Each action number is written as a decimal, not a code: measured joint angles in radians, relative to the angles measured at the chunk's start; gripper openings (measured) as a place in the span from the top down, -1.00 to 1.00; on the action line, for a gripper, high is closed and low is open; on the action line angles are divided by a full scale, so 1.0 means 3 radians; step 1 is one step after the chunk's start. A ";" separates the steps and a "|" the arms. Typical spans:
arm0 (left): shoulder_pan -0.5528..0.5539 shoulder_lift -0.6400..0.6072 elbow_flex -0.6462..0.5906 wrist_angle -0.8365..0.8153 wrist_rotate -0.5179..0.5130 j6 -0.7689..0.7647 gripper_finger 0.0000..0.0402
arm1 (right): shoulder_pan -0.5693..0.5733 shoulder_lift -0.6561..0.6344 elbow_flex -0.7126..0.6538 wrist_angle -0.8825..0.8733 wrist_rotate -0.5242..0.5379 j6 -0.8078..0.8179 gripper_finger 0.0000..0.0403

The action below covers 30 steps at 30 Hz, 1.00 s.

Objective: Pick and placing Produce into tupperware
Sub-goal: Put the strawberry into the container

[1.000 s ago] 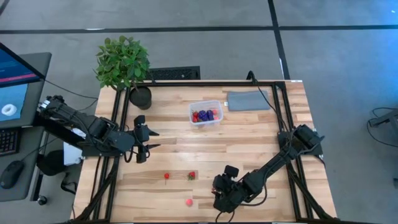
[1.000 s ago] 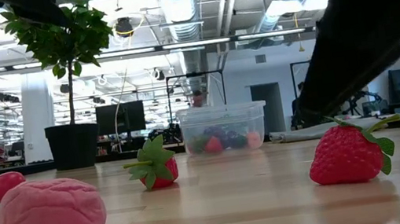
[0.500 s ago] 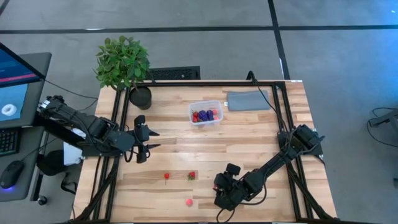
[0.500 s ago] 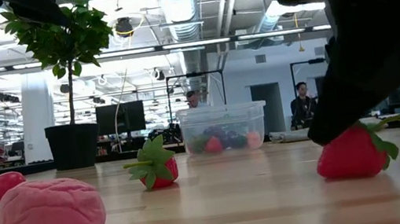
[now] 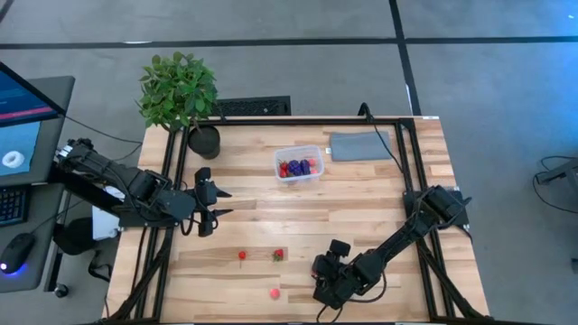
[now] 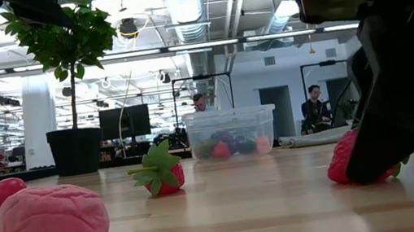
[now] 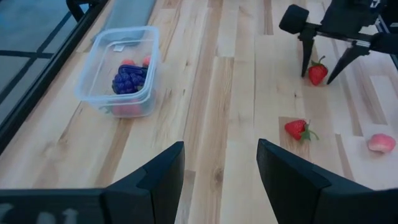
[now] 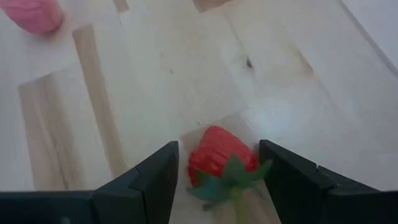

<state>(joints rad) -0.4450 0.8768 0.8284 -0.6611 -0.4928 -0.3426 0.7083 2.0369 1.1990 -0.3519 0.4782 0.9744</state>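
The clear tupperware [image 5: 299, 166] stands at the table's far middle with red and purple produce inside. On the wood near the front edge lie a strawberry, a smooth red piece and a pink piece [image 5: 274, 292]. My right gripper [image 5: 318, 271] is open and low over a second strawberry [image 8: 219, 157], one finger on each side of it. The strawberry lies on its side on the table [image 5: 361, 194]. The gripper hides it in the high view and half covers it in the low view [image 6: 346, 163]. My left gripper [image 5: 217, 203] is open above the table's left part.
A potted plant [image 5: 179, 90] stands at the far left corner. A flat grey pad [image 5: 361, 145] lies at the far right, beside the tupperware. The black frame rails [image 5: 408, 162] run along the table's sides. People show in the room behind the table [image 6: 314, 108].
My right gripper has come down over the strawberry near the table's front edge, so that its fingers now stand on both sides of it, low at the wood. In the low view it covers more of the strawberry than before.
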 joint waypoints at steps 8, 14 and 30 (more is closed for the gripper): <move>0.0000 0.0000 0.0000 -0.0003 0.0035 -0.0007 0.04 | 0.0039 0.0035 0.0003 -0.0015 0.0167 0.0154 -0.21; 0.0000 0.0000 0.0000 0.0002 0.0035 -0.0006 0.04 | 0.0039 0.0035 0.0003 -0.0024 0.0164 0.0157 -0.21; 0.0000 0.0000 0.0000 0.0000 0.0040 -0.0012 0.04 | 0.0030 0.0037 -0.0003 -0.0056 0.0170 0.0163 0.13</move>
<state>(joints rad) -0.4450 0.8768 0.8284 -0.6610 -0.4808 -0.3462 0.7174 2.0480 1.1980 -0.3687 0.5293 1.0235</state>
